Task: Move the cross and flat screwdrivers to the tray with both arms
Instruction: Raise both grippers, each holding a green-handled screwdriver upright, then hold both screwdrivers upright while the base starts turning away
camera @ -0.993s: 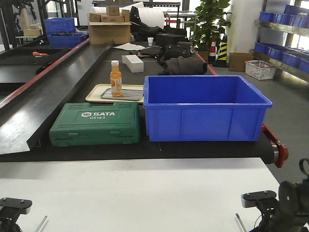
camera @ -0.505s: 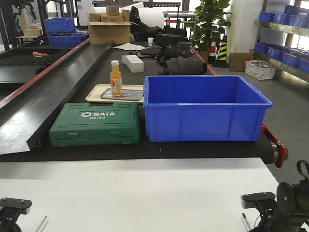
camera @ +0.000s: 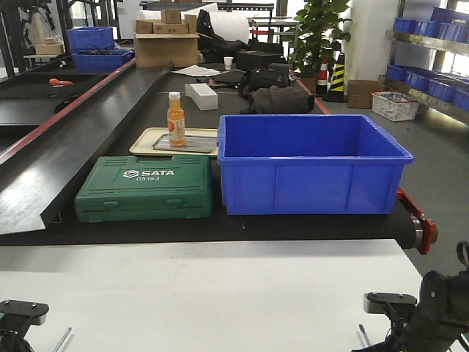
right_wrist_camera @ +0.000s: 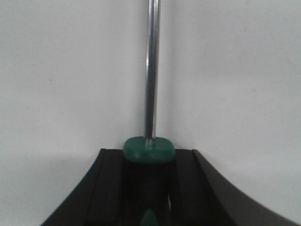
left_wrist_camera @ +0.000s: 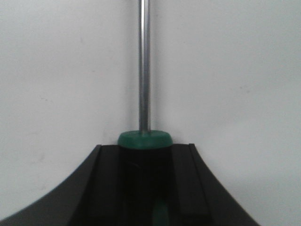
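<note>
In the left wrist view my left gripper (left_wrist_camera: 144,155) is shut on a screwdriver's black handle. Its green collar (left_wrist_camera: 144,140) sticks out past the fingers, and the steel shaft (left_wrist_camera: 144,66) runs straight ahead over the white table. My right gripper (right_wrist_camera: 148,162) is likewise shut on the other screwdriver (right_wrist_camera: 149,149), whose shaft (right_wrist_camera: 151,70) points forward. Both tips are out of view, so I cannot tell cross from flat. From the front, the two shafts (camera: 62,339) (camera: 361,334) show at the bottom corners. The grey tray (camera: 198,144) lies far ahead on the black belt.
A beige tray (camera: 143,141) lies under the grey one, with an orange bottle (camera: 176,119) standing on it. A green SATA case (camera: 144,187) and a deep blue bin (camera: 311,161) stand between the white table (camera: 220,293) and the trays.
The right arm shifted slightly, and its screwdriver shaft swung right and then back left. The left arm has not moved.
</note>
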